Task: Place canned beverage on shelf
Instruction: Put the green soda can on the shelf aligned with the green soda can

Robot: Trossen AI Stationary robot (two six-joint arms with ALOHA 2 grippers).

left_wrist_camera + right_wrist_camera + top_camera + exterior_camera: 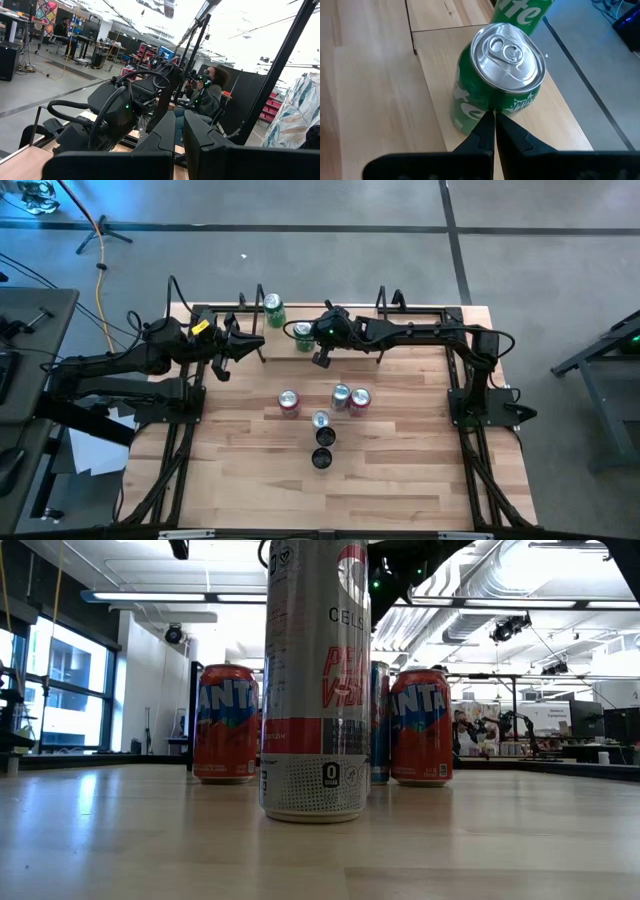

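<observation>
A green soda can [495, 85] stands upright on the shelf [432, 60], a pale board at the table's far edge [290, 352]; from above the same can [303, 334] shows left of my right gripper. My right gripper [494, 116] is shut and slants down at the can's side from the table's right. A second green can [272, 310] stands farther back left. My left gripper [179, 145] is shut, raised at the table's far left [235, 345], holding nothing. My right gripper's shut fingertips [487, 122] stand against the green can's side wall [492, 105], below its rim, slanting down from the right. I cannot tell whether they touch the can. The can stands upright on the board.
Several cans stand mid-table: two red ones [289, 402] [359, 401], a silver one [341, 395] and a tall silver one [315, 680]. A black wire upright [410, 25] rises at the shelf's end.
</observation>
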